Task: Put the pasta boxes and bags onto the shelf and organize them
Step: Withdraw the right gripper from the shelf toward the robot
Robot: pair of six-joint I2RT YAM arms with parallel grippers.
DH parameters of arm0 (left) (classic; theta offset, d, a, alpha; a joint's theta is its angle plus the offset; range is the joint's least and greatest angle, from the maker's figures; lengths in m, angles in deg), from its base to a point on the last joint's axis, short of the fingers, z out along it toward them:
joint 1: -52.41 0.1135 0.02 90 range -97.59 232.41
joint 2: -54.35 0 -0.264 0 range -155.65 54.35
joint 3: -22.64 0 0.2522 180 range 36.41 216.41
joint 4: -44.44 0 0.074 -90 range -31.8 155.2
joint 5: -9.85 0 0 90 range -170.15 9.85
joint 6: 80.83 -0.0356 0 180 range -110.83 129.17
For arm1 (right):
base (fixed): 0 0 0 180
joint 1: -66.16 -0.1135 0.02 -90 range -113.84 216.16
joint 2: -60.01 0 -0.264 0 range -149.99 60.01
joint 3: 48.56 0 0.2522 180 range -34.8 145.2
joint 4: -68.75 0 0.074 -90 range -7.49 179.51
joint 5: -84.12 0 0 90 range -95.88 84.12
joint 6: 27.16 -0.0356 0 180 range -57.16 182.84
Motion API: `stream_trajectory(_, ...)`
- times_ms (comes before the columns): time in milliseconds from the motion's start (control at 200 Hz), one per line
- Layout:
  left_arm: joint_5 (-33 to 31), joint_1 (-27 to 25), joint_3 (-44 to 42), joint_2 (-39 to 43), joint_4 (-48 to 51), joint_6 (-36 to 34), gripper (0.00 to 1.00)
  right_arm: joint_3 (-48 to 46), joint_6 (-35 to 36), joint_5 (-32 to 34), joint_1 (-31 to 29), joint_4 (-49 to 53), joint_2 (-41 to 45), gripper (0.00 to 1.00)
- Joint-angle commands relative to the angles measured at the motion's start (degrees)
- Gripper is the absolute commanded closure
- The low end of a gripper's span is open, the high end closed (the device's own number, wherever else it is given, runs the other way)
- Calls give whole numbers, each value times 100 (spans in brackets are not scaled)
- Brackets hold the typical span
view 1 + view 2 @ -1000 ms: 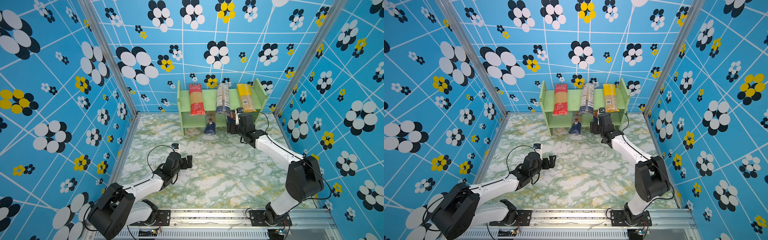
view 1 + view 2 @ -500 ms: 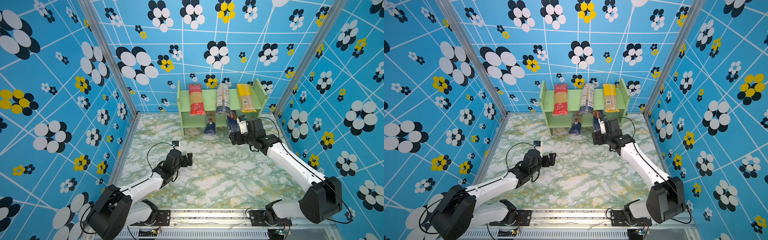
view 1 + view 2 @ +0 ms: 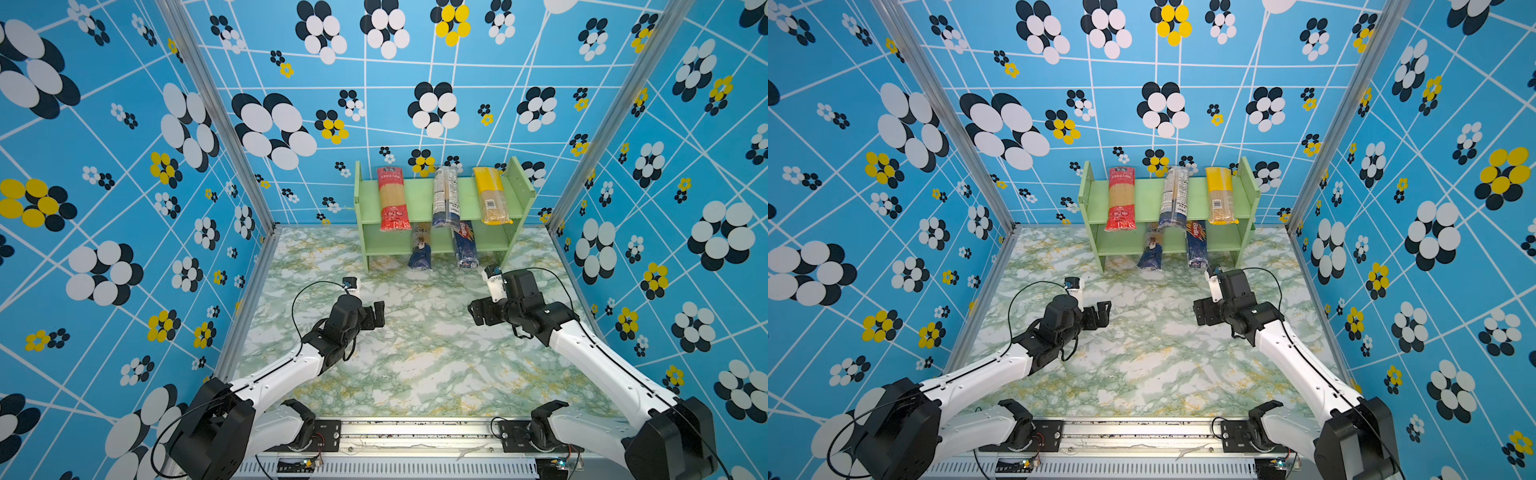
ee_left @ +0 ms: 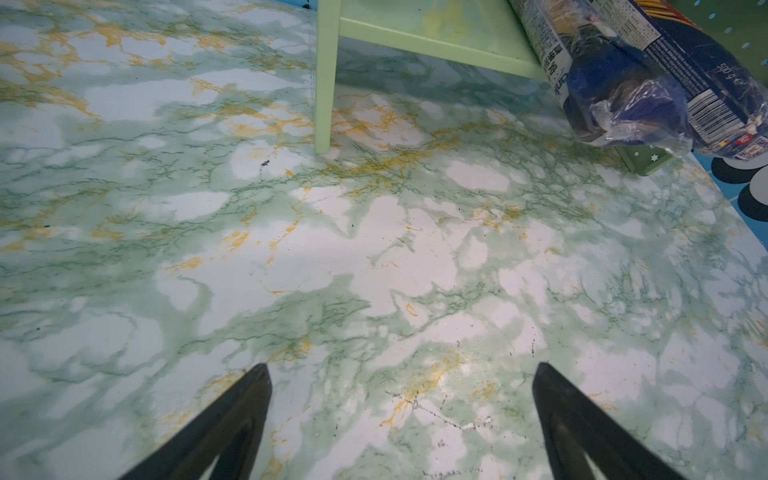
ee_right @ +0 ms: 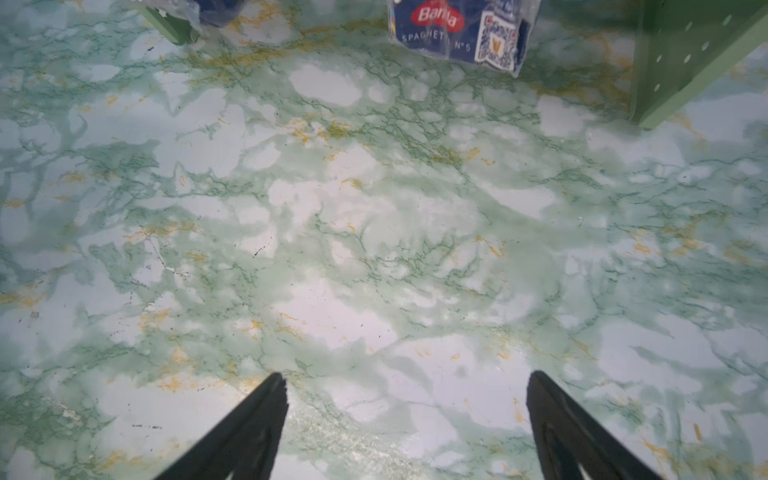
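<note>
1. The light green two-tier wooden shelf with peg-holed side panels [image 3: 419,199] stands against the back wall, in the upper centre of both top views, a little right of the middle
2. On its top tier three long spaghetti packs lie front to back, apart from one another. The red-ended bag [image 3: 392,199] is at the left, the clear bag with a white and blue label [image 3: 445,198] in the middle, and the yellow-topped bag [image 3: 490,199] at the right. Each near end juts past the tier's front edge
3. On the lower tier the blue-ended bag [image 3: 420,249] and the dark blue Barilla spaghetti pack [image 3: 464,245] lie side by side, under the middle of the shelf. Both stick out well forward of it, with their ends dipping toward the tabletop; whether they touch it cannot be told
4. The green-and-white marbled tabletop [image 3: 415,353] fills the lower centre of both top views
5. The left gripper [image 3: 376,315] hangs low over the tabletop, left of centre in a top view. In the left wrist view its black fingers [image 4: 232,424] are spread wide with only marble between them, gripping nothing
6. The right gripper [image 3: 477,312] sits right of centre, near the Barilla pack's end but apart from it. Its fingers [image 5: 573,424] are likewise splayed wide and empty
7. Blue flower-patterned walls [image 3: 124,166] enclose the scene on three sides
</note>
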Motion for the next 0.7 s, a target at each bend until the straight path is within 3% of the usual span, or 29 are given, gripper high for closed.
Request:
stream_trajectory(0,-124,57,247,228,228,-166,1,-174,34,58,30,35,136,8)
stream_trajectory(275,-273,83,535,543,578,-706,1,-329,-24,344,111,-199,231,8)
stream_trajectory(445,192,235,544,767,198,-1457,1,-737,-218,34,710,-798,535,8)
stream_trajectory(695,424,689,588,815,59,-2072,1,-1123,-203,180,1383,-1500,758,8)
